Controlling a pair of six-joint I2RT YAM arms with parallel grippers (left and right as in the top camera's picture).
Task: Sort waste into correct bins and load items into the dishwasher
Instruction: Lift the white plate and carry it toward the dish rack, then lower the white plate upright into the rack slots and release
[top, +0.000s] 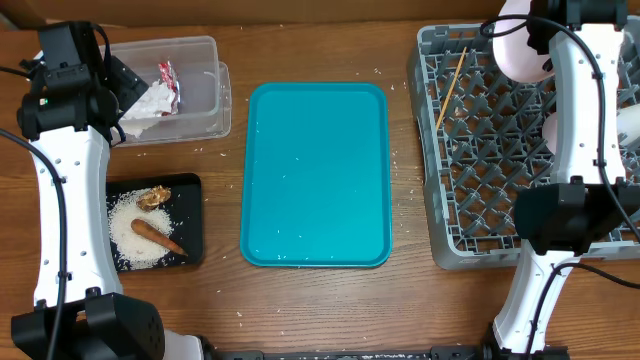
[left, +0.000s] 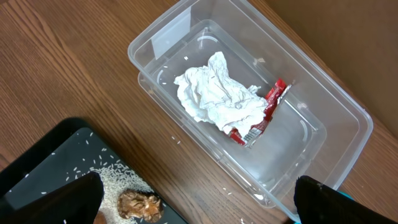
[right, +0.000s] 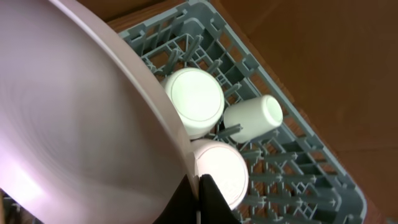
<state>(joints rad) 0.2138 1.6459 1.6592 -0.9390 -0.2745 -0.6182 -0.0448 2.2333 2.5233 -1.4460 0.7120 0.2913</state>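
My left gripper (left: 200, 208) hangs open and empty above the left end of the clear tub (left: 323, 118). A crumpled white napkin (left: 214, 93) and a red-and-white wrapper (left: 268, 109) lie in the tub. Rice (top: 130, 235), a brown lump (left: 140, 205) and an orange stick (top: 158, 236) are in the black tray (top: 192, 190). My right gripper (right: 200, 185) is shut on the rim of a pinkish-white bowl (right: 74, 118), held on edge over the far end of the grey dish rack (top: 480, 200). A wooden stick (top: 450, 88) lies in the rack.
An empty teal tray (top: 315, 175) lies mid-table between bins and rack. In the rack (right: 298, 168) stand two upturned white bowls (right: 194, 99) (right: 222, 171) and a white cup (right: 252, 118) on its side. Stray rice grains dot the wood.
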